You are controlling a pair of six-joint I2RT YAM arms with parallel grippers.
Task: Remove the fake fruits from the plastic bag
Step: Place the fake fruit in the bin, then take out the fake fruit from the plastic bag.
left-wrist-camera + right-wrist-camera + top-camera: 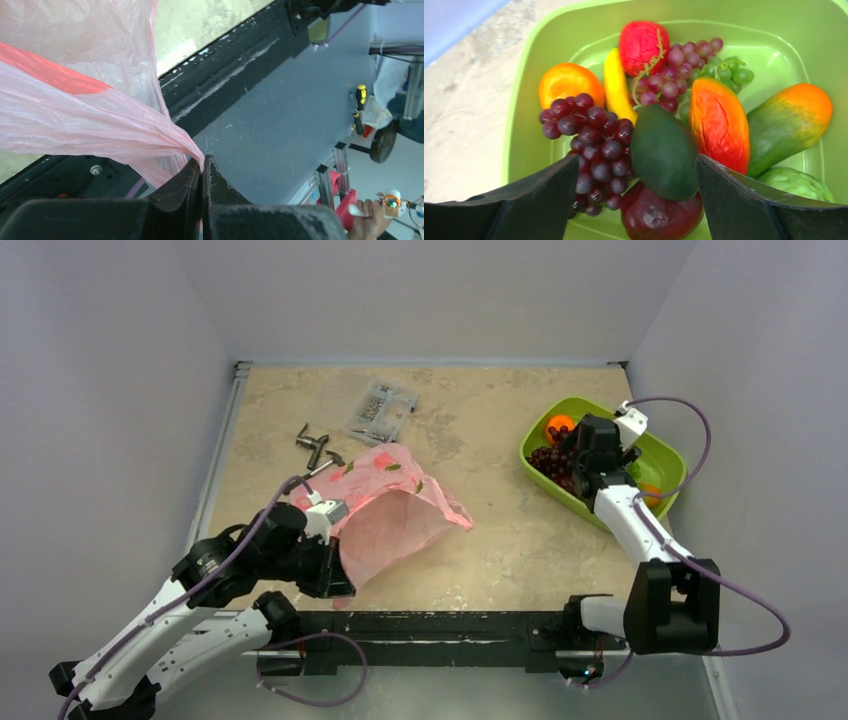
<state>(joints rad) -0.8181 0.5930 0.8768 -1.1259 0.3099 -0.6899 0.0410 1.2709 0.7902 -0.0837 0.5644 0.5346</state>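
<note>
The right gripper (636,165) hangs over the lime-green tray (524,150) with its two fingers spread wide and nothing grasped. A dark green avocado (664,150) lies just under the gap, resting on a dark plum (659,217). Beside them in the tray are purple grapes (594,135), an orange (569,82), a banana (616,87), a strawberry (641,45), green grapes (729,72) and two mangoes (719,122).

So the fake fruits that I can see are all in the tray, well apart from the pink plastic bag (395,510). The bag lies on the table (500,440) near the left arm. The left gripper (202,162) has its fingers pressed together on a gathered corner of the film and holds it raised. I cannot tell if a fruit is inside the bag.

In my judgement the right arm should rise straight up before it travels, so a finger does not push the avocado off the pile. The left pinch should stay firm but without hard pulling, because the thin film can slip or tear.
</note>
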